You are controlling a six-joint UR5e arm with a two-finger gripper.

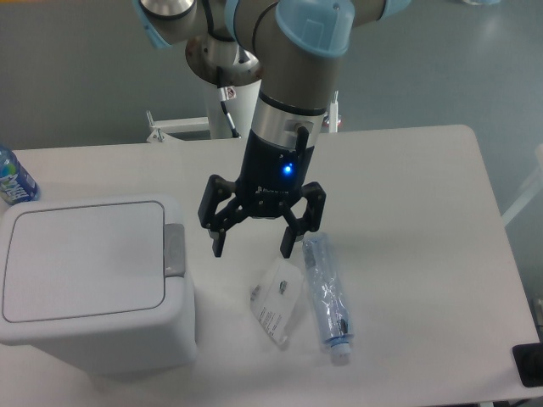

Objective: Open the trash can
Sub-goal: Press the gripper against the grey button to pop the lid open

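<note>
The trash can point(93, 284) is a large boxy white bin at the table's front left. Its flat lid point(83, 259) is shut. A grey push-button tab point(175, 249) sits at the lid's right edge. My gripper point(253, 248) hangs open and empty above the table, just right of the tab and apart from it. Its fingers point(217, 242) point down, and a blue light glows on its body.
A clear empty plastic bottle point(326, 294) lies on the white table point(407, 195) right of the gripper. A crumpled clear wrapper point(278, 301) lies beside it. A blue-labelled bottle point(12, 176) stands at the far left edge. A dark object point(530, 366) sits at the front right corner.
</note>
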